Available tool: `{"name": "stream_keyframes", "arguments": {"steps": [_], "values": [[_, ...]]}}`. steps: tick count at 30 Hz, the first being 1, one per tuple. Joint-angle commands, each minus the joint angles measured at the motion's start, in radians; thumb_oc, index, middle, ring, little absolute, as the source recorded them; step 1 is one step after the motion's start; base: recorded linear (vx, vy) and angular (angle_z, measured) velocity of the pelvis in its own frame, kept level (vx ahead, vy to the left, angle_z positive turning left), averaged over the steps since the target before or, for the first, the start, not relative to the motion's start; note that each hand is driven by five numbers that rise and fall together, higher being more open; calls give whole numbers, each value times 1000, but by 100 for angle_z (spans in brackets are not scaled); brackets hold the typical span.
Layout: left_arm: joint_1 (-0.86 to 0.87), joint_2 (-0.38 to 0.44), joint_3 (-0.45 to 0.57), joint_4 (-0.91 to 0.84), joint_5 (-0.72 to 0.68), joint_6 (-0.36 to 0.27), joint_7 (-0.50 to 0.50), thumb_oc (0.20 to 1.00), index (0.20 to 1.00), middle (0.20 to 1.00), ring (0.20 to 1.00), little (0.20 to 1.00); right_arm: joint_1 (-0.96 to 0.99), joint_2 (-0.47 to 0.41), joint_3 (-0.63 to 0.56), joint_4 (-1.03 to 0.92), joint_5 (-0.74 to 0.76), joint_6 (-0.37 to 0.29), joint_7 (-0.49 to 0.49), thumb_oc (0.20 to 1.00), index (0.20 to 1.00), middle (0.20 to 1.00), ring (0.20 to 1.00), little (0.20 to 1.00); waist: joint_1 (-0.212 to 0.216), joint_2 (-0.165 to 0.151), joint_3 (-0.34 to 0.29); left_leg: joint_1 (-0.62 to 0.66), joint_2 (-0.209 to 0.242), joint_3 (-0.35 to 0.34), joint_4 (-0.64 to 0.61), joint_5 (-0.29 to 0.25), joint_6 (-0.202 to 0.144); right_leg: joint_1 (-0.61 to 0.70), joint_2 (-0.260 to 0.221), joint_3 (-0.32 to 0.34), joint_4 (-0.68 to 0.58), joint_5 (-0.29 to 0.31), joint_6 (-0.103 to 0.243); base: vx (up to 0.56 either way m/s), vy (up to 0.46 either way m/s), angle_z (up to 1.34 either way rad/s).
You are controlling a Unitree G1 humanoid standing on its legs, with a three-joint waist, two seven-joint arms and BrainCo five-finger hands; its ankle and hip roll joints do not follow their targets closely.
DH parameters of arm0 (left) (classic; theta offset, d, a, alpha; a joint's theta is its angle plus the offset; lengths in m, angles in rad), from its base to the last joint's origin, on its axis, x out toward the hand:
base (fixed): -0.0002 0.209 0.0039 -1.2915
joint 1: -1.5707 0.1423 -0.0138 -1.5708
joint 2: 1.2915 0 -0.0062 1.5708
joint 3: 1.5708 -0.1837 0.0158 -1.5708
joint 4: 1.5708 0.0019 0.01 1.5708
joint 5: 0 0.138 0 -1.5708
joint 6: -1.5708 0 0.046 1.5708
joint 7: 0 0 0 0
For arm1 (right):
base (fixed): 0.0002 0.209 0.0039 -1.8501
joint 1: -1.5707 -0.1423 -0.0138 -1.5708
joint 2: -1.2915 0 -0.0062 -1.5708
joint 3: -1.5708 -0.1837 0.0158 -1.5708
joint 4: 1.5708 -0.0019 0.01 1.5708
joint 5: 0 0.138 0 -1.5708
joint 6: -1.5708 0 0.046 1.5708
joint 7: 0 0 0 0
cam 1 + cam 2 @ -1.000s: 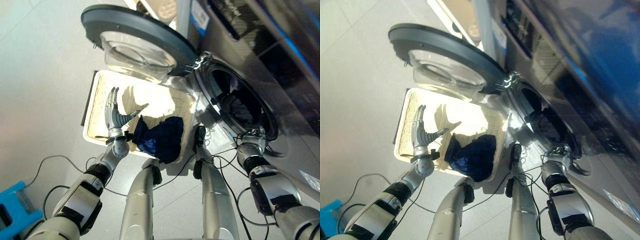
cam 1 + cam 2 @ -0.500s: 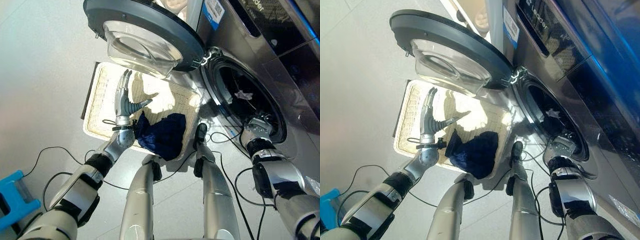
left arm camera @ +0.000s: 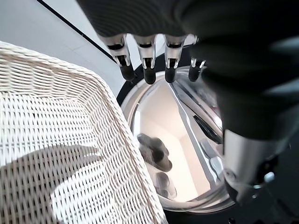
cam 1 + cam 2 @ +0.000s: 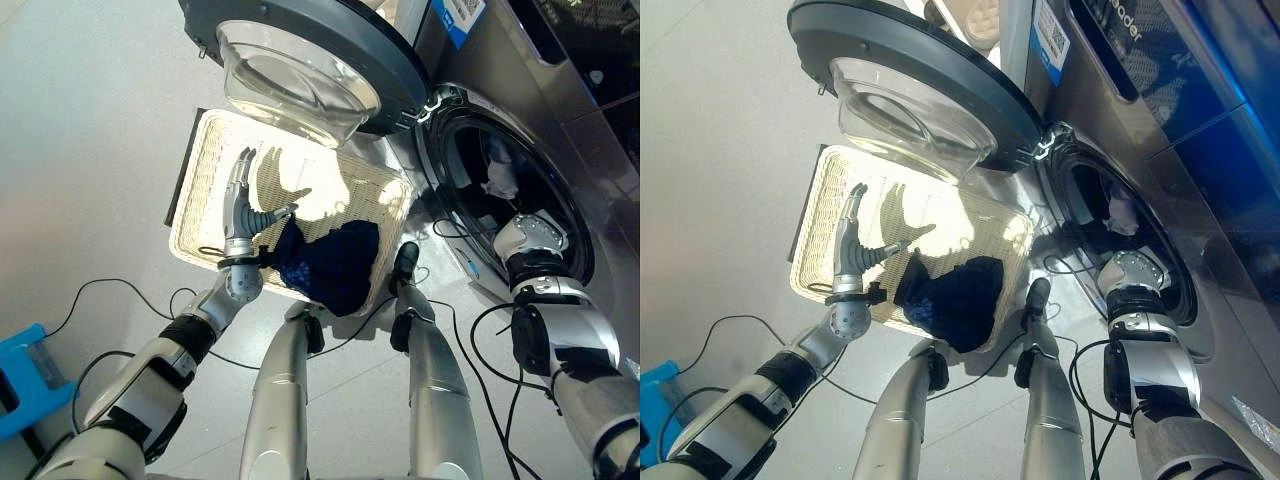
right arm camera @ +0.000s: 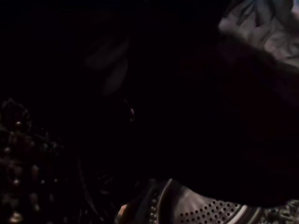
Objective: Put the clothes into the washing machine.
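- Left hand raised over white wicker basket, fingers straight and spread, grasping nothing.
- Dark blue garment heaped in basket just beside the thumb, apart from the fingertips.
- Open washing machine door past the fingertips.
- Right hand reaching inside drum, fingers hidden: cannot tell whether clenched or released.
- Pale clothes already in drum.

Silver-grey arms, dark-covered wrists.
Left hand: silver fingers with dark tips, grey ribbed cover over the base of the thumb, a round silver wrist joint below. Each forearm is a silver shell with black bands at the joints; the right arm has the same finish.
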Motion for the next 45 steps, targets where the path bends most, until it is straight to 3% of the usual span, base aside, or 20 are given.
{"name": "stream_keyframes", "arguments": {"steps": [1,2,3,4,5,6,7,8,10,16,20,24,26,29,32,33,34,42,43,45], "values": [[7,3,16,-74,-23,-7,23,1000,1000,1000,1000,1000,1,-165,23,-52,-9,-52,60,536,536,536,536,536,-10,25,-25,18,-37,-2,-5,-34,-88,7,-64,-39,147,-92,166,0,0,0],[9,3,19,-73,-27,-9,19,1000,1000,1000,1000,1000,5,-168,48,-20,-28,9,28,1000,1000,1000,1000,1000,-11,25,-25,28,-37,-2,-5,-39,-90,15,-63,-37,148,-97,169,0,0,0],[8,4,18,-74,-29,-11,18,1000,1000,1000,1000,1000,7,-172,71,6,-161,81,-76,1000,1000,1000,1000,1000,-13,25,-25,33,-36,0,-8,-38,-91,18,-63,-36,146,-98,169,0,0,0],[8,5,17,-76,-30,-10,17,1000,1000,1000,1000,1000,8,-173,77,7,-217,98,-119,1000,1000,1000,1000,1000,-13,25,-25,35,-36,0,-9,-38,-91,20,-62,-36,144,-97,168,0,0,0],[-2,7,16,-74,-27,-8,18,1000,1000,1000,1000,1000,12,-178,119,23,-402,175,-266,1000,1000,1000,1000,1000,-13,22,-25,35,-36,4,-14,-33,-90,21,-60,-38,139,-96,166,0,0,0],[-8,9,17,-74,-28,-8,18,1000,1000,1000,1000,1000,8,-178,125,22,-429,195,-302,1000,1000,1000,1000,1000,-14,21,-25,27,-37,5,-17,-24,-88,15,-59,-39,134,-88,163,-12,18,-4],[-15,5,18,-57,-28,-12,15,1000,1000,1000,1000,1000,19,-183,147,60,-487,304,-394,1000,1000,1000,1000,1000,-15,18,-25,35,-33,8,-19,-28,-88,19,-59,-38,138,-94,166,-2,6,-3],[-16,3,17,-54,-28,-13,16,1000,1000,1000,1000,1000,19,-185,148,63,-498,318,-406,1000,1000,1000,1000,1000,-15,19,-25,37,-33,8,-20,-29,-88,21,-59,-38,138,-95,166,0,0,0],[-31,-5,22,-28,-24,-18,11,1000,1000,1000,1000,1000,29,-200,177,156,-539,447,-441,1000,1000,1000,1000,1000,-12,15,-25,38,-32,12,-26,-24,-84,20,-56,-40,133,-94,165,0,0,0],[-44,-16,33,20,-14,-48,5,1000,1000,1000,1000,1000,7,-206,199,220,-576,483,-490,1000,1000,1000,1000,1000,-4,18,-25,35,-35,10,-30,-23,-80,19,-55,-45,135,-98,162,0,0,0],[-48,-26,40,23,-5,-45,0,1000,1000,1000,1000,1000,-10,-203,219,222,-732,491,-654,1000,1000,1000,1000,1000,2,20,-25,29,-37,7,-30,-23,-79,16,-54,-48,137,-100,162,0,0,0],[-51,-37,37,24,43,-31,-19,1000,1000,1000,1000,1000,-23,-209,275,227,-1053,602,-843,1000,1000,1000,1000,1000,5,21,-25,18,-38,6,-34,-23,-72,5,-53,-49,136,-99,162,0,0,0],[-57,-34,26,30,89,-13,-70,1000,1000,1000,1000,1000,-32,-219,295,231,-1156,651,-871,1000,1000,1000,1000,1000,4,22,-25,16,-37,7,-32,-24,-72,3,-53,-50,136,-98,164,0,0,0],[-81,0,-38,53,171,62,-229,1000,1000,1000,1000,1000,-55,-247,376,242,-1312,793,-933,1000,1000,1000,1000,1000,0,22,-25,14,-35,9,-28,-22,-72,0,-53,-48,135,-93,164,0,0,0],[-112,56,-128,65,227,119,-400,1000,1000,1000,1000,1000,-62,-280,454,246,-1433,908,-905,1000,1000,1000,1000,1000,-10,25,-25,14,-32,22,-32,-18,-70,-3,-48,-43,129,-91,166,6,28,0],[-112,56,-128,65,227,119,-400,1000,1000,1000,1000,1000,-62,-280,454,246,-1433,908,-905,1000,1000,1000,1000,1000,-10,25,-25,14,-32,22,-32,-18,-70,-3,-48,-43,129,-91,166,18,89,-2],[-141,116,-233,79,257,149,-555,1000,1000,1000,1000,1000,-59,-279,494,264,-1302,908,-824,1000,1000,1000,1000,1000,-23,33,-25,14,-25,32,-31,-18,-71,-8,-42,-31,124,-90,163,24,88,-1],[-176,150,-327,77,267,172,-630,1000,1000,1000,1000,1000,-35,-251,489,278,-1269,842,-766,1000,1000,1000,1000,1000,-37,41,-25,18,-21,44,-33,-20,-71,-7,-35,-19,120,-97,164,4,40,-6],[-230,158,-417,73,267,220,-661,1000,1000,1000,1000,1000,-24,-223,480,291,-1259,760,-731,1000,1000,1000,1000,1000,-52,54,-25,12,-22,54,-34,-17,-73,-14,-27,-7,116,-100,166,-21,78,-11],[-264,160,-495,49,271,257,-746,1000,1000,1000,1000,1000,3,-203,461,284,-1251,718,-717,1000,1000,1000,1000,1000,-67,62,-25,5,-25,55,-41,-14,-78,-21,-20,6,104,-98,168,-15,48,-9]]}}
